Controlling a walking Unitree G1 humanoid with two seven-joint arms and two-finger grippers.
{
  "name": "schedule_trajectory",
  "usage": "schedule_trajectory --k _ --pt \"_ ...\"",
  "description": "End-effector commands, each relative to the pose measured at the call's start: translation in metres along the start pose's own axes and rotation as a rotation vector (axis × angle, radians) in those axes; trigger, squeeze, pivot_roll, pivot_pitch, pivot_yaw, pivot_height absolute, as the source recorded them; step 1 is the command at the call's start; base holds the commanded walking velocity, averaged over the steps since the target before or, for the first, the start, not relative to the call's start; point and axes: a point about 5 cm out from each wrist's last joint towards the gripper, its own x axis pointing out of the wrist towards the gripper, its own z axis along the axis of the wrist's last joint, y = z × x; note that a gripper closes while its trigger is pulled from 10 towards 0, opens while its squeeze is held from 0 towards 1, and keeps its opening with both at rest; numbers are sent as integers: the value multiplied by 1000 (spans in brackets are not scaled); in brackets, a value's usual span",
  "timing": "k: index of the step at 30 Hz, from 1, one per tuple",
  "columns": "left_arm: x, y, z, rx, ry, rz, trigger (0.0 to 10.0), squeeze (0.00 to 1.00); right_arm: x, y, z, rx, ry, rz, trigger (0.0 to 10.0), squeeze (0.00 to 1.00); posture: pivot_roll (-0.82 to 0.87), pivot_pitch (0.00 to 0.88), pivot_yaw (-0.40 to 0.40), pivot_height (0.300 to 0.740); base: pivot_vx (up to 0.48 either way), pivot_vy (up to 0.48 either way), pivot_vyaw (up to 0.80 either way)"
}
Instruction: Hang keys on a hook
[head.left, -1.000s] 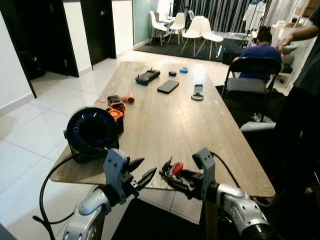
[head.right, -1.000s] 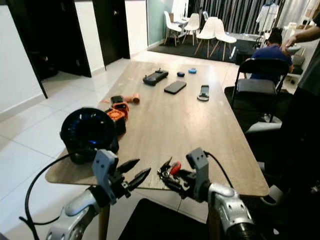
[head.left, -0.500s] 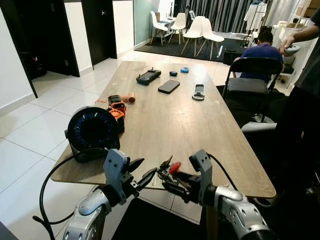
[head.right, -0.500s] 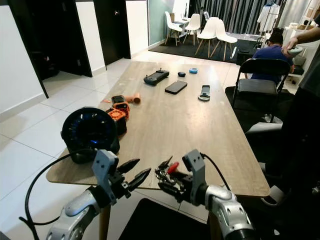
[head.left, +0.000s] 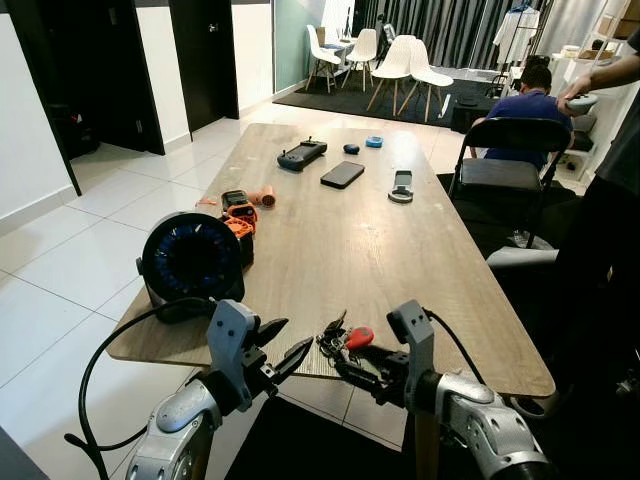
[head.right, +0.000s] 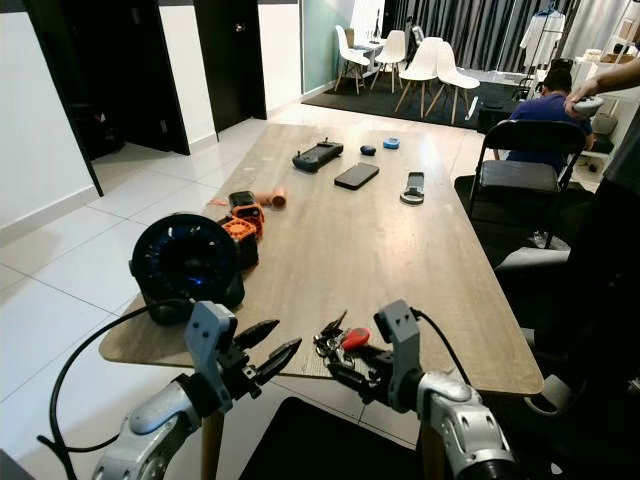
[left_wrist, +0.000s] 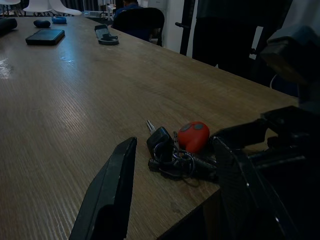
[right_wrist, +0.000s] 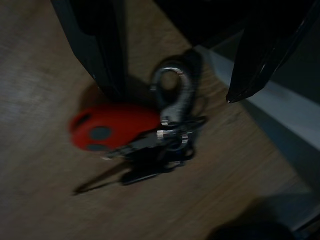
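A bunch of keys (head.left: 336, 340) with a red fob (head.left: 359, 337) and a silver carabiner (right_wrist: 172, 92) lies on the wooden table (head.left: 370, 250), right at its near edge. My right gripper (head.left: 350, 358) is open, its two black fingers (right_wrist: 97, 50) straddling the carabiner end of the bunch. One finger is close against the fob; I cannot tell if it touches. My left gripper (head.left: 297, 332) hovers open just left of the keys, level with the table edge, holding nothing. In the left wrist view the keys (left_wrist: 172, 152) rest flat on the wood.
A round black device with a blue glow (head.left: 190, 258) and orange tools (head.left: 236, 214) sit at the table's near left. A controller (head.left: 300, 152), a phone (head.left: 342, 174) and a remote (head.left: 401, 186) lie further back. A black chair (head.left: 505, 165) and people (head.left: 530, 100) are on the right.
The whole view has shifted slightly. My right gripper drifted a little left, then back right, at the keys. The left gripper has kept its place.
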Motion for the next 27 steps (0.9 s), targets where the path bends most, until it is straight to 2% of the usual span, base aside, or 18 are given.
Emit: schedule_trajectory --k 1,4,5,6,7,8,11,12,13,14,15,16,27 --pt "-2 0 -4 1 19 0 10000 0 0 -3 -8 47 31 -19 10000 0 53 106 -12 740 0 0 0" --pt "-2 1 -3 2 20 1 10000 0 1 -4 -7 61 34 -25 10000 0 54 106 -13 740 0 0 0" --pt "-2 1 -4 2 22 2 10000 0 2 -5 -8 70 39 -30 7529 0 55 107 -15 740 0 0 0" --pt "-2 1 -4 2 22 2 10000 0 2 -5 -8 70 39 -30 7529 0 55 107 -15 740 0 0 0" --pt "-2 1 -4 3 24 3 10000 0 2 -5 -9 76 45 -34 5255 0 55 107 -15 740 0 0 0" --pt "-2 1 -4 2 25 4 10000 0 2 -6 -9 79 51 -39 3922 0 55 107 -15 740 0 0 0" --pt "-2 1 -4 1 27 4 10000 0 3 -6 -10 81 62 -46 3569 0 54 107 -15 740 0 0 0" --pt "-2 1 -5 1 27 4 10000 0 3 -7 -10 82 64 -48 3569 0 54 107 -15 740 0 0 0" --pt "-2 1 -5 1 28 4 10000 0 3 -7 -10 83 68 -51 4000 0 53 107 -16 740 0 0 0" --pt "-2 1 -5 1 28 4 10000 0 3 -7 -10 82 74 -51 4902 0 53 107 -16 740 0 0 0" --pt "-2 1 -5 1 28 4 10000 0 3 -7 -10 82 74 -51 4902 0 53 107 -16 740 0 0 0" --pt "-2 1 -5 1 29 5 10000 0 3 -7 -10 78 80 -53 10000 0 53 107 -16 740 0 0 0" --pt "-3 1 -6 3 36 8 10000 0 4 -9 -11 53 118 -61 10000 0 54 107 -19 740 0 0 0"
